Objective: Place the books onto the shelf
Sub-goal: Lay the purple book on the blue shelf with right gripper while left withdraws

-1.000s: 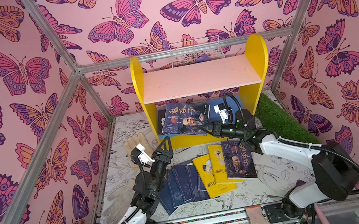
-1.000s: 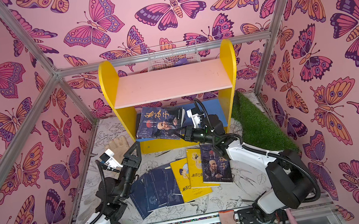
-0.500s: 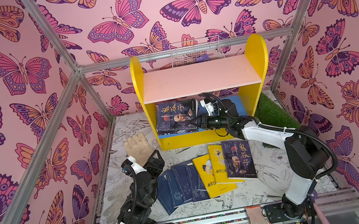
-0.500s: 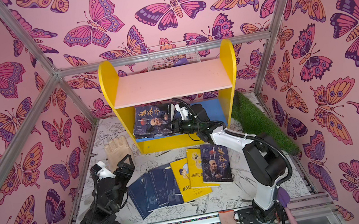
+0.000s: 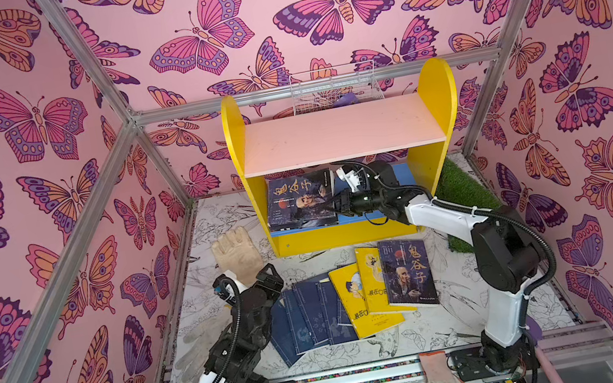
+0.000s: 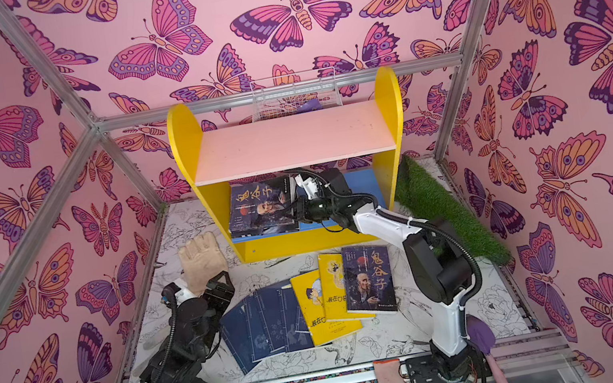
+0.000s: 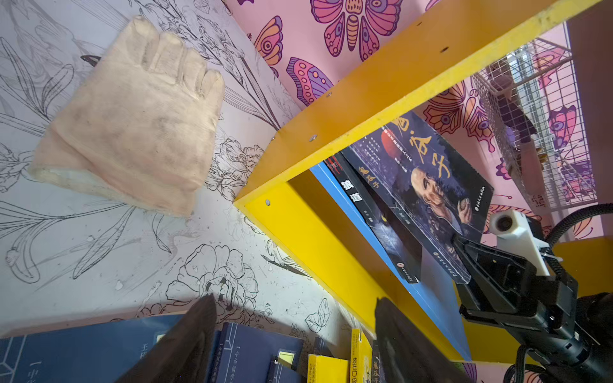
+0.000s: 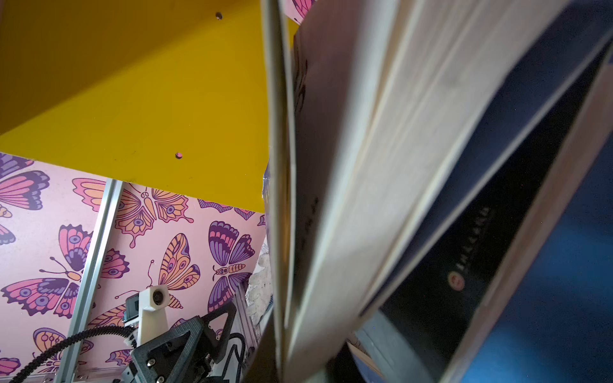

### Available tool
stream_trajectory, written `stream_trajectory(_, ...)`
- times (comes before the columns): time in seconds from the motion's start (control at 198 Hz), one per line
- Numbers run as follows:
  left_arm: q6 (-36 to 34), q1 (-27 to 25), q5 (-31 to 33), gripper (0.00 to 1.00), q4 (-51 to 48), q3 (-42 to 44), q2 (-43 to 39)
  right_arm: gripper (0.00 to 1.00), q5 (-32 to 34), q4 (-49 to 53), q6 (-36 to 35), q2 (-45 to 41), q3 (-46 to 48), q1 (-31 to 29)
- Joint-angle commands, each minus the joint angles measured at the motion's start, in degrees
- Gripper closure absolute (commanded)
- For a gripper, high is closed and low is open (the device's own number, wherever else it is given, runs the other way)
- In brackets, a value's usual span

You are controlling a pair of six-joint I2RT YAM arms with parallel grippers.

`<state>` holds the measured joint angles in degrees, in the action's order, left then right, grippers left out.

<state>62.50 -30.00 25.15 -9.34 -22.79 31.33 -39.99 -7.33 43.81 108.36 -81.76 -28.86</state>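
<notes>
1. Top views. In both top views we list the shelf (image 5: 437, 94) at the back wall, with a wire basket (image 5: 334, 89) behind it. A dark book (image 5: 298, 202) sits tilted, cover up, in the left part of the lower tier. The right gripper (image 5: 340, 204) reaches in from the right and is clamped on that book's edge. The loose books (image 5: 356, 298), navy, yellow and one dark, lie fanned on the floor before the shelf. The left gripper (image 5: 248, 281) hovers at the fan's left end, jaws spread and holding nothing, near a beige glove (image 5: 237, 250).
2. Left wrist view. We note the left gripper's fingers (image 7: 195, 335) standing wide apart over the loose books (image 7: 99, 354). The dark book (image 7: 421, 185) leans on a second dark book (image 7: 374, 219) on the blue board. The right gripper (image 7: 464, 255) pinches its corner. The beige glove (image 7: 132, 116) lies flat beside the shelf (image 7: 365, 83).
3. Right wrist view. The picture is close and blurred. The dark book (image 8: 365, 165) shows its page edges across the frame, beside the shelf (image 8: 132, 99). The left gripper (image 8: 185, 345) shows beyond. We cannot tell the jaws here.
</notes>
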Motion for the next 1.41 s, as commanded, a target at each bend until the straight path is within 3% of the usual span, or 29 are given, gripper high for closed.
stream_trajectory(0.0,0.86,0.20,-0.56,0.23,-1.16,-0.24,0.39,0.80,0.56,6.48,-4.62,1.47,-3.16,-1.37)
stream_trajectory(0.03,1.07,0.20,-0.70,0.23,-1.05,-0.30,0.55,0.70,1.48,7.84,-5.48,1.17,-3.57,-1.37)
stream_trajectory(0.121,1.48,0.20,-0.93,0.23,-0.76,-0.17,0.83,0.53,5.67,11.39,-7.08,0.07,-4.36,-1.35)
stream_trajectory(0.232,1.84,0.20,-1.02,0.23,-0.16,-0.24,1.25,0.44,10.87,17.60,-9.75,-0.84,-6.34,-1.37)
stream_trajectory(0.559,2.28,0.20,-1.21,0.23,0.09,-0.48,1.98,0.40,22.90,29.87,-14.08,-2.87,-9.60,-1.46)
stream_trajectory(0.826,2.54,0.23,-1.76,0.23,0.20,-0.49,2.73,0.47,21.00,26.78,-13.92,-3.35,-8.21,-1.64)
stream_trajectory(1.144,2.63,0.23,-1.83,0.22,0.12,-0.24,2.29,0.59,18.18,28.11,-14.52,2.75,-15.31,-1.55)
stream_trajectory(1.406,2.92,0.20,-2.19,0.22,0.52,-0.12,3.15,0.61,16.88,30.78,-17.91,7.31,-21.11,-1.55)
